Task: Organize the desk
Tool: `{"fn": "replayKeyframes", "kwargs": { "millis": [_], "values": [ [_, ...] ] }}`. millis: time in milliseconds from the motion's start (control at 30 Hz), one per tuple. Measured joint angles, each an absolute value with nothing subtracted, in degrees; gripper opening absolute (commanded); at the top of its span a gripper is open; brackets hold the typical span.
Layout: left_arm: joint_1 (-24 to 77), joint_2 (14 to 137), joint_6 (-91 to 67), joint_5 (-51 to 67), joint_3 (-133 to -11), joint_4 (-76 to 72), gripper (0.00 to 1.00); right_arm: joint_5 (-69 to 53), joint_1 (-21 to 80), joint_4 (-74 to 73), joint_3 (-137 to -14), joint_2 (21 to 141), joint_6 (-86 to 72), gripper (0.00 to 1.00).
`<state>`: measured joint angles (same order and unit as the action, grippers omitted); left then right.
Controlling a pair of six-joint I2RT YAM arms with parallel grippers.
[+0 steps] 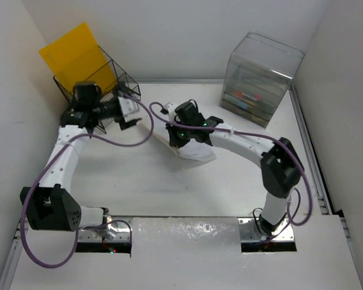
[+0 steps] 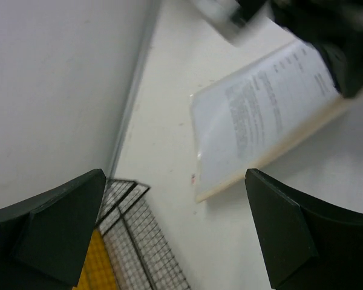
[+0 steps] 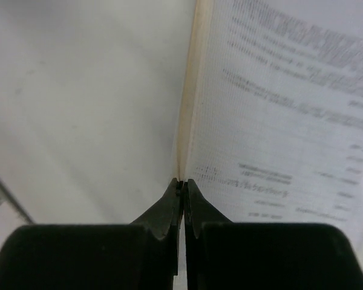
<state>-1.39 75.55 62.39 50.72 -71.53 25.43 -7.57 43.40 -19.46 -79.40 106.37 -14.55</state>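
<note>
Desk [image 1: 169,188]: closed end effector [image 3: 181,181], perhaps on paper [image 3: 278,121]

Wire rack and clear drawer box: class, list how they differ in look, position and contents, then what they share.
The wire rack is black open mesh; the clear drawer box is see-through plastic. The rack sits far left, the box far right. The rack holds an upright yellow sheet; the box shows small coloured items low down. Both stand at the far edge of the desk.
</note>
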Motion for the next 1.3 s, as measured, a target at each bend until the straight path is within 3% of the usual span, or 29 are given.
{"fn": "replayKeyframes", "kwargs": {
  "millis": [133,300,767,800,833,867,967,1000,1067,1200,1267,1300],
  "values": [
    [5.6,75.8,77.1,49.1,-62.9,31.5,1.00,-11.3,42.8,-16.8,-75.2,98.5,-14.9,0.00],
    [10.2,78.4,87.8,47.2,-53.5,35.7,1.00,-12.7,42.3,-16.1,-73.4,97.7,-15.2,0.00],
    [17.0,87.1,80.8,45.5,-50.5,17.8,0.99,-14.2,42.1,-15.5,-71.4,97.7,-16.3,0.00],
    [17.1,88.0,80.2,45.6,-50.6,17.2,0.96,-14.2,42.1,-15.5,-71.4,97.7,-16.4,0.00],
    [17.3,88.9,79.1,45.8,-50.7,16.7,0.80,-14.2,42.1,-15.5,-71.4,97.7,-16.5,0.00],
    [17.5,89.9,78.0,45.9,-51.0,16.5,0.56,-14.2,42.1,-15.5,-71.4,97.6,-16.6,0.00],
    [17.9,92.8,74.2,46.4,-52.7,15.4,0.33,-14.4,42.1,-15.2,-71.1,97.3,-16.9,0.00],
    [17.9,93.7,72.8,46.6,-53.6,15.1,0.19,-14.5,42.1,-15.1,-70.7,96.9,-17.1,0.00],
    [17.9,95.0,70.8,47.3,-55.4,15.0,0.03,-14.4,42.1,-14.5,-70.0,96.1,-17.5,0.00],
    [18.0,95.3,67.4,48.9,-56.4,15.1,0.00,-13.1,41.6,-13.5,-69.4,94.3,-18.0,0.00],
    [18.0,95.3,63.5,49.1,-56.4,14.4,0.00,-11.9,41.3,-13.5,-69.4,93.5,-18.3,0.21],
    [18.0,95.3,61.3,48.7,-56.5,13.8,0.00,-11.1,41.3,-13.7,-69.4,93.0,-18.6,0.46]
  ]
}}
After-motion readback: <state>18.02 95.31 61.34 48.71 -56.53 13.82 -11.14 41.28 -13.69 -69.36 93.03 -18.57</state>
